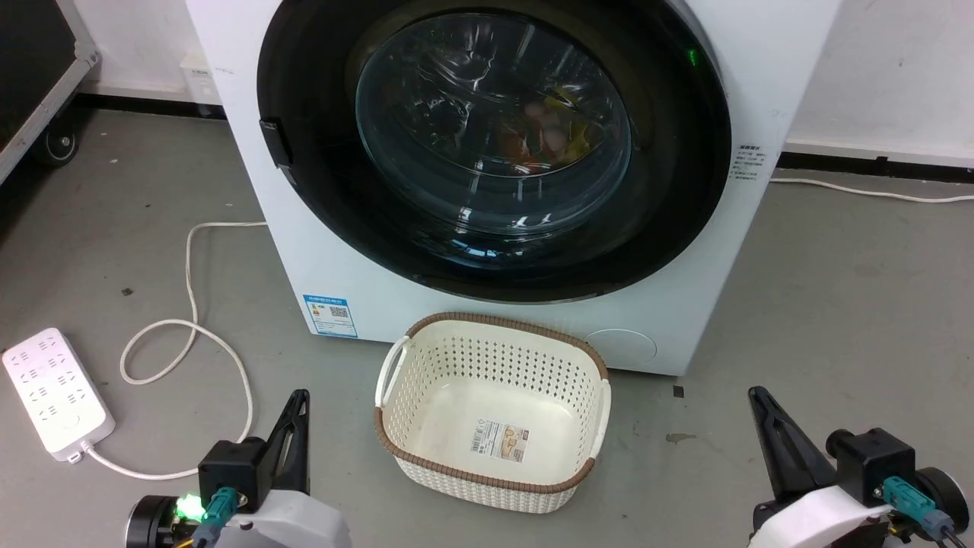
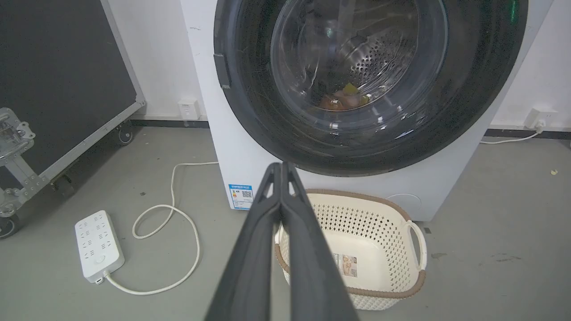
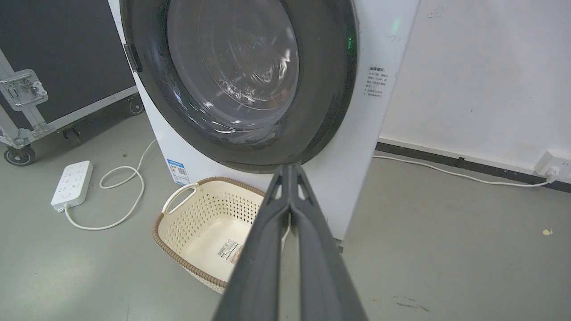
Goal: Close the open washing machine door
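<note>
The white washing machine (image 1: 327,259) stands ahead of me. Its round black-rimmed door (image 1: 487,144) lies flat against the front, with a small black catch (image 1: 275,146) at its left edge. Coloured laundry (image 1: 549,133) shows through the glass. The door (image 2: 357,71) also appears in the left wrist view, and the door (image 3: 232,76) in the right wrist view. My left gripper (image 1: 302,397) sits low at the lower left, shut and holding nothing, well short of the machine. My right gripper (image 1: 755,393) is low at the lower right, also shut and holding nothing. The left gripper (image 2: 281,166) and the right gripper (image 3: 290,167) each show pressed-together fingers.
A cream perforated basket (image 1: 396,365) sits on the floor right before the machine, between my grippers. A white power strip (image 1: 53,392) and its looping cable (image 1: 190,304) lie at the left. A black wheeled case (image 2: 58,89) stands further left. Grey floor spreads to the right.
</note>
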